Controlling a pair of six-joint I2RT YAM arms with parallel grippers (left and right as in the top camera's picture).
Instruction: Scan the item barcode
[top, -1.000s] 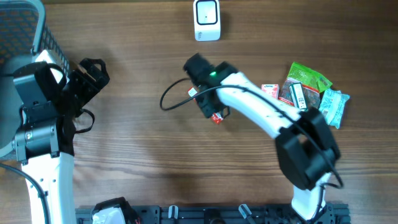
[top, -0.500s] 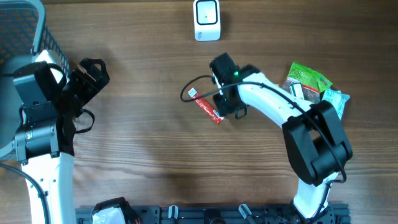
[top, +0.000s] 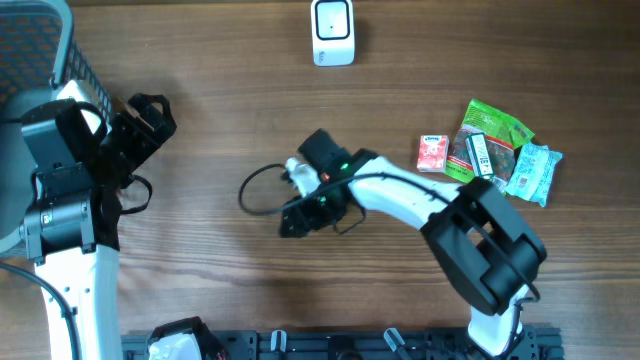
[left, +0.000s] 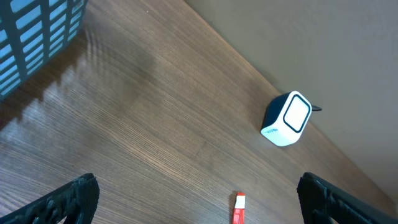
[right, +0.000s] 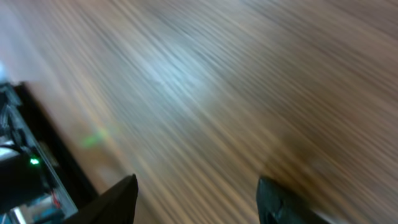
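A thin red stick packet (left: 238, 210) with a white end lies flat on the wood in the left wrist view, in front of the white scanner (left: 286, 118) (top: 332, 32). Overhead, the right arm covers it. My right gripper (top: 293, 220) (right: 199, 199) hangs low over the table's middle, pointing front-left; it is open, with only blurred wood between its fingers. My left gripper (top: 150, 115) (left: 200, 202) sits at the far left, wide open and holding nothing.
A grey-blue basket (top: 40, 45) (left: 37, 37) stands at the back left. A green packet (top: 495, 125), a small red packet (top: 432, 152) and a pale teal packet (top: 530, 170) lie at the right. A black cable loop (top: 250, 192) trails from the right wrist.
The right gripper left the red stick packet on the table, then swung left and toward the front edge. Its jaws stand wider. The left arm has not moved.
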